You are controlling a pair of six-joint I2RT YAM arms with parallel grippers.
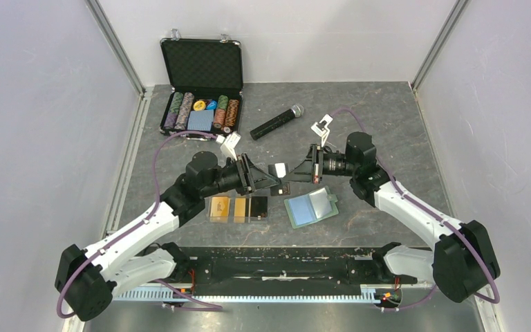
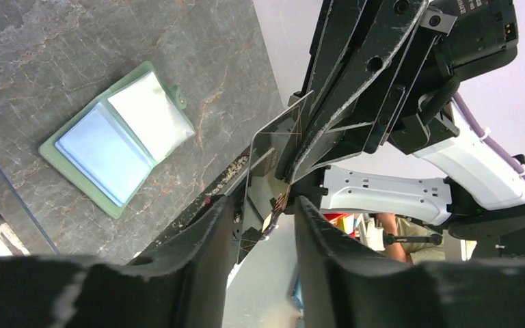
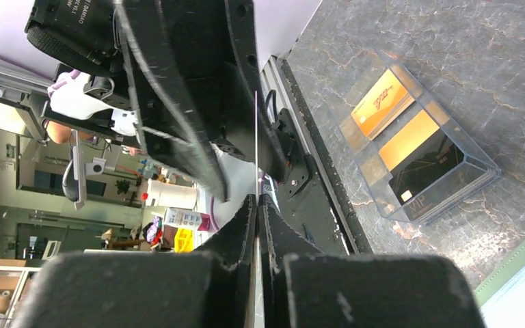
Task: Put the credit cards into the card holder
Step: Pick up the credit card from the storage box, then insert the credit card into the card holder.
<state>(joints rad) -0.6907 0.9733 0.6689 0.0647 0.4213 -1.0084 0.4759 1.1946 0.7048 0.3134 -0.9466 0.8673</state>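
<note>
Over the table (image 1: 387,138), right hand (image 3: 258,199) pinches a credit card (image 2: 273,147)

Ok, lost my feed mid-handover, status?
Right pincer shut on the card. Left pincer open around it. Card holder lies open, unobstructed.

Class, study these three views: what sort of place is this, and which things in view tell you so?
Most likely a robotics lab test cell: two robot arms bolted to a grey table, white panels walling it in, and staged props such as a poker-chip case and a microphone.
</note>
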